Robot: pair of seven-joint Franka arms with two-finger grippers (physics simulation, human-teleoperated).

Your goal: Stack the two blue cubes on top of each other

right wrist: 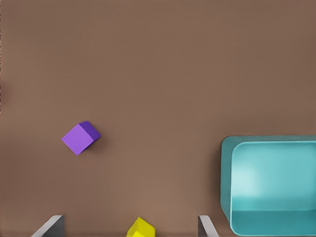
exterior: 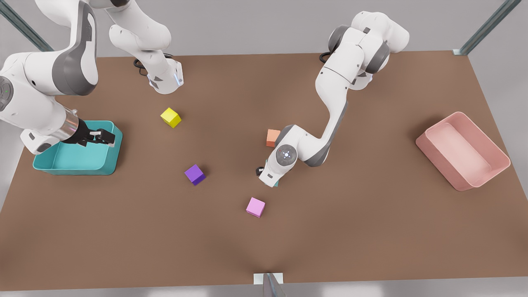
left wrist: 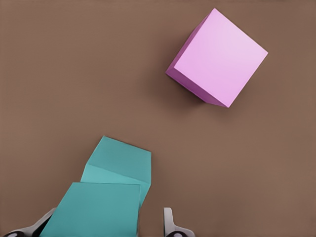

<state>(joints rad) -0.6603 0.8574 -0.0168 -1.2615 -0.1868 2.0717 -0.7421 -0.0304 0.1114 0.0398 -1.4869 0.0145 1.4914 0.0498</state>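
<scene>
Left gripper (left wrist: 106, 227) at table centre, open around upper teal cube (left wrist: 96, 210), directly over lower teal cube (left wrist: 121, 163) but twisted off square. Pink cube (left wrist: 217, 57) near. Right gripper (exterior: 101, 137) waits above teal bin (exterior: 111, 159), fingers spread, empty.

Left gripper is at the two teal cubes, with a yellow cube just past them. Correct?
No: a pink cube lies past them, not yellow, per the left wrist view. The left gripper is at the nearer teal cube and farther teal cube. The right gripper waits over the teal bin.
</scene>
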